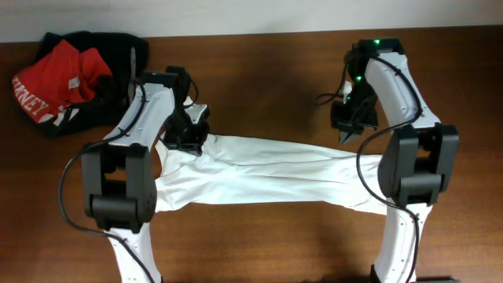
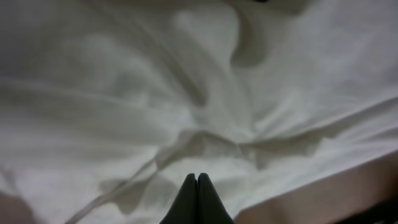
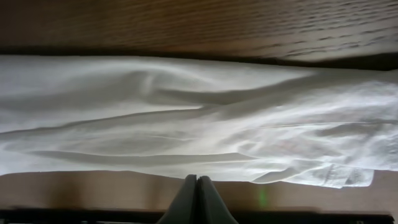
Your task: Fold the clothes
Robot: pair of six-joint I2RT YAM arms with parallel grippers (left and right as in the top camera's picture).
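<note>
The brown wooden worktop (image 1: 267, 71) fills the overhead view, its far edge meeting a pale strip at the top. Across its middle lies the white T-shirt (image 1: 267, 169), pulled into a long, bunched band that runs from one arm to the other. Its sleeves and neck cannot be made out among the folds. Its left end widens and disappears under the left arm (image 1: 126, 157). Its right end passes behind the right arm (image 1: 409, 149), so where it stops is hidden.

In the far left corner sits a heap of a black garment (image 1: 110, 47) and a red garment (image 1: 47, 82). The heap lies well apart from the shirt, and the red garment's white lettering is cut off by creases.

The left claw (image 2: 198, 180) is over the shirt's left part. In its wrist view the cloth is blurred and fills nearly everything, with a sliver of wood at the lower right. Its fingers are pressed together, with no cloth visible between them.

The right claw (image 3: 198, 183) is also closed, tip against tip. It is over bare wood just beside the shirt's near edge, and whether it pinches any fabric cannot be told. A stitched hem (image 3: 336, 177) shows at the lower right of that view.
</note>
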